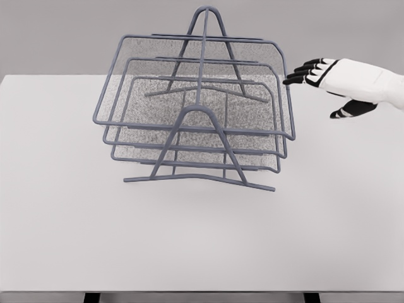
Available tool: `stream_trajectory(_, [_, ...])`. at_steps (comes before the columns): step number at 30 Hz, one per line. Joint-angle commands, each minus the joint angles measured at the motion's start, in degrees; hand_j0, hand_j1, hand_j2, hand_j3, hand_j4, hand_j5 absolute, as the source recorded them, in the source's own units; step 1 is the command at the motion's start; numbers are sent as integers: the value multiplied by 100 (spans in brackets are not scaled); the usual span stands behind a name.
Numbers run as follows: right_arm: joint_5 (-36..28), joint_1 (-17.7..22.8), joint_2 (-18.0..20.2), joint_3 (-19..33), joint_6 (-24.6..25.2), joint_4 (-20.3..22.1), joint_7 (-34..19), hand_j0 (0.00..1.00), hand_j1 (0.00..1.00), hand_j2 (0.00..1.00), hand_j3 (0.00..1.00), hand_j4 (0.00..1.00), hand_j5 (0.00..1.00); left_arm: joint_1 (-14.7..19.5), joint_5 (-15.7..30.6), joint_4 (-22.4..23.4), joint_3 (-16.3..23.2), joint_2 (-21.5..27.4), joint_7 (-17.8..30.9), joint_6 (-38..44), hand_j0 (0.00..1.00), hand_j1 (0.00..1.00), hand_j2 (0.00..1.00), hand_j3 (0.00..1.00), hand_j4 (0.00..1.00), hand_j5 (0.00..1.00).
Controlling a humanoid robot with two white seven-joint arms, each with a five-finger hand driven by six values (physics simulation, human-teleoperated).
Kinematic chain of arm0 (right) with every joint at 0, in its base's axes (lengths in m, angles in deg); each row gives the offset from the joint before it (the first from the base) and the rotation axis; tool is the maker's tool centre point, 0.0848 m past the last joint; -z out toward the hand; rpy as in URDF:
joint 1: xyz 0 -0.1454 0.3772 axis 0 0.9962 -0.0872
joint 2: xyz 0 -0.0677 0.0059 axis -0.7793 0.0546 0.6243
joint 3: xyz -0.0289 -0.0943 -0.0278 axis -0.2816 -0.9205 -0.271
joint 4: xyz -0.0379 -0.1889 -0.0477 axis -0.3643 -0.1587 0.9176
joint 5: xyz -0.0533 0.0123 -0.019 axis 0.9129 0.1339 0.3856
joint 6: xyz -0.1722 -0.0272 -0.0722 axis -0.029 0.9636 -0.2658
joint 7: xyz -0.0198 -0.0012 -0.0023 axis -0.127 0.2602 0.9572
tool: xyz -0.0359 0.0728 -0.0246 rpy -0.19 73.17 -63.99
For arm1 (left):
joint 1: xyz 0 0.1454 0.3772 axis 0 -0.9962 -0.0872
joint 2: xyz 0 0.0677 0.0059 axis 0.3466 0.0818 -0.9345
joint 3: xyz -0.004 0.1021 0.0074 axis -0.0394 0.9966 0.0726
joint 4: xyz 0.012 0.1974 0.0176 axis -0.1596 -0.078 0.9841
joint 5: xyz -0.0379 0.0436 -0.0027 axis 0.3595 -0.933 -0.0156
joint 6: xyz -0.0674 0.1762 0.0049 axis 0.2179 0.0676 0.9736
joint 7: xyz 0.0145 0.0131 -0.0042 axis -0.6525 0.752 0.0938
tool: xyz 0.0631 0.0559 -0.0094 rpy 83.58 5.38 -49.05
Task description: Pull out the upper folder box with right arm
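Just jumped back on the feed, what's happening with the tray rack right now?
The right hand hangs in the air beside the upper right corner of the wire tray rack, with its fingers spread and pointing toward the top tray. It holds nothing, and whether the fingertips touch the rim is hard to tell. The rack stands on the white table with its three mesh trays stacked in the frame. The left arm is out of view.

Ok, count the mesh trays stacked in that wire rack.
3. The top tray is the widest, the middle tray sits just beneath it, and the bottom tray is lowest, near the rack's feet. None seems hidden.
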Motion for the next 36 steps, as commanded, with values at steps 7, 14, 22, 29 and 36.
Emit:
stream_trajectory(7, [-18, -123, -119, -345, 14, -72, 1, 100, 100, 100, 100, 100, 100, 0, 0, 1, 1, 0, 1, 0, 100, 100, 100, 100, 100, 100])
stream_trajectory(14, [-18, -545, -497, -705, 14, -221, 1, 100, 100, 100, 100, 100, 100, 0, 0, 1, 1, 0, 1, 0, 100, 100, 100, 100, 100, 100])
stream_trajectory(22, [61, -580, -435, -951, 14, -292, 1, 100, 100, 100, 100, 100, 100, 0, 0, 1, 1, 0, 1, 0, 100, 100, 100, 100, 100, 100])
stream_trajectory(29, [61, -527, -286, -977, 14, -292, 1, 100, 100, 100, 100, 100, 100, 0, 0, 1, 1, 0, 1, 0, 100, 100, 100, 100, 100, 100])
stream_trajectory(36, [61, -510, -75, -977, 14, -283, 1, 100, 100, 100, 100, 100, 100, 0, 0, 1, 1, 0, 1, 0, 100, 100, 100, 100, 100, 100])
